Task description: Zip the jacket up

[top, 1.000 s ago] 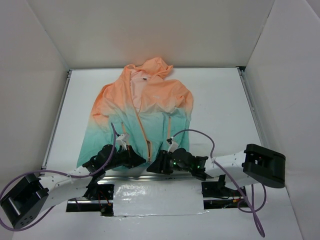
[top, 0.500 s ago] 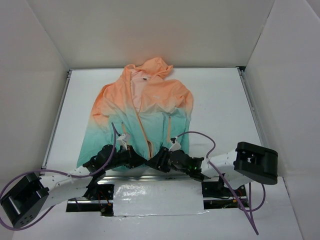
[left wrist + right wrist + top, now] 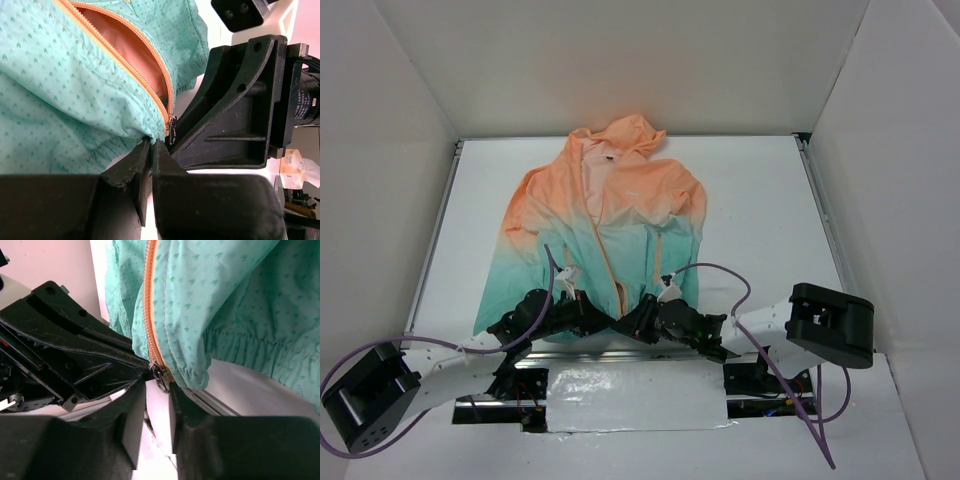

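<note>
My right arm has shifted only slightly since a second ago, keeping my right gripper at the bottom centre of the jacket. Its fingers have drawn closer together, and my left arm has stayed where it was. The jacket lies front-up on the white table, with its hood toward the far wall. It is peach-orange at the top and fades to teal at the hem, which lies at the near edge just ahead of my two arm bases. Its orange front zipper is undone, and peach lining shows between the two sides. My left gripper is pressed nearly together, pinching the teal hem right beside the foot of the zipper. The small dark zipper slider sits at the very bottom of the orange teeth. My right gripper's fingers stand a little apart, one on each side of that slider, with white table showing in the gap. I cannot tell whether either finger touches the slider. The two grippers meet almost tip to tip at the hem.
</note>
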